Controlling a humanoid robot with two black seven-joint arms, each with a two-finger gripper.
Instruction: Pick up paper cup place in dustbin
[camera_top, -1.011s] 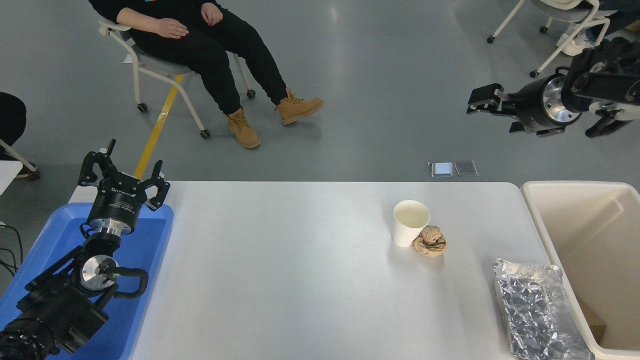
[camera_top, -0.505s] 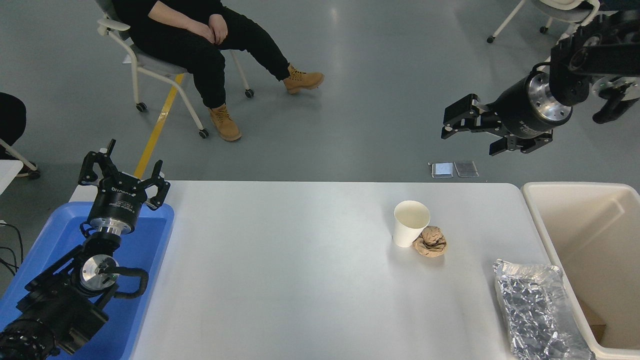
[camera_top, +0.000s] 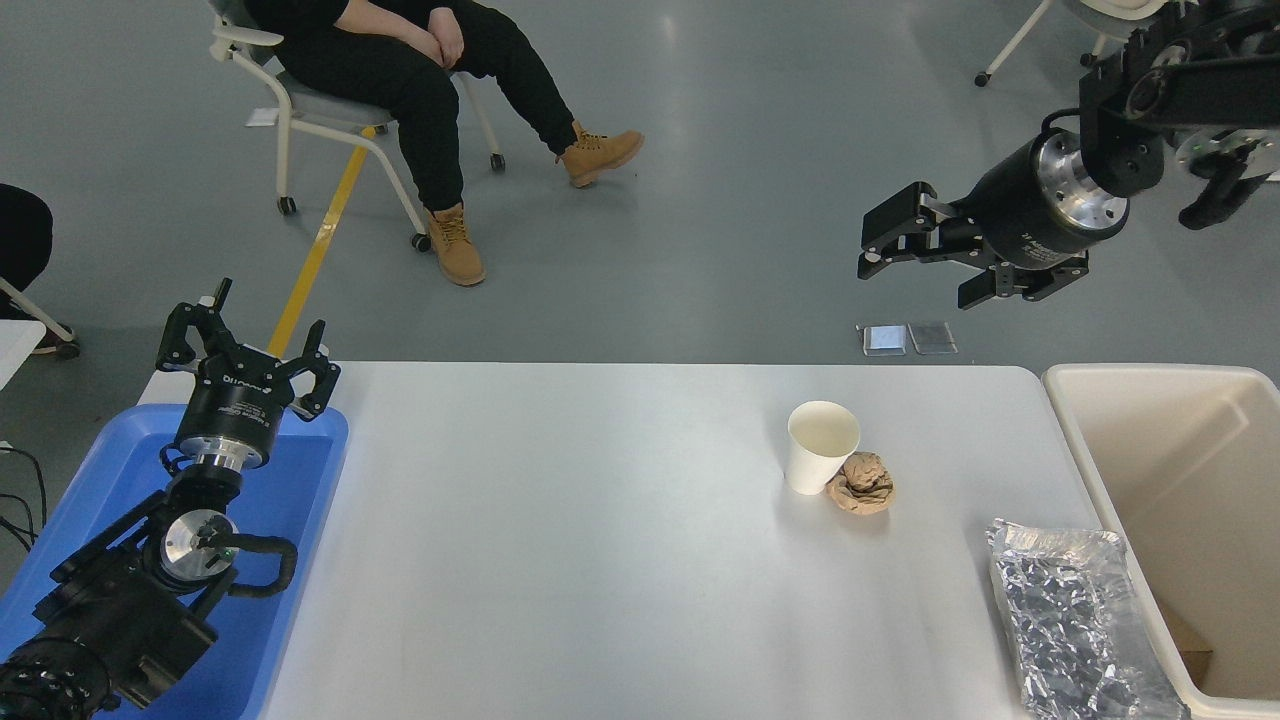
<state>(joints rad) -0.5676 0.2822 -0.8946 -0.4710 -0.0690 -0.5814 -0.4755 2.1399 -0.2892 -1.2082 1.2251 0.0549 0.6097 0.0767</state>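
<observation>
The white paper cup (camera_top: 821, 446) stands upright on the white table (camera_top: 600, 540), right of centre, with a crumpled brown paper wad (camera_top: 864, 483) touching its right side. The cream-beige dustbin (camera_top: 1180, 500) stands off the table's right edge. My right gripper (camera_top: 915, 262) is open and empty, high in the air beyond the table's far edge, up and to the right of the cup. My left gripper (camera_top: 247, 345) is open and parked over the blue tray at the lower left.
A blue plastic tray (camera_top: 290, 470) sits at the table's left end. A crinkled silver foil tray (camera_top: 1075, 620) lies at the front right beside the dustbin. A person sits on a wheeled chair (camera_top: 330, 110) at the far left. Two small flat grey items (camera_top: 908, 338) lie on the floor.
My right gripper has swung left, closer above the cup's side of the table. The seated person has shifted their legs. The cup and left arm have not moved.
</observation>
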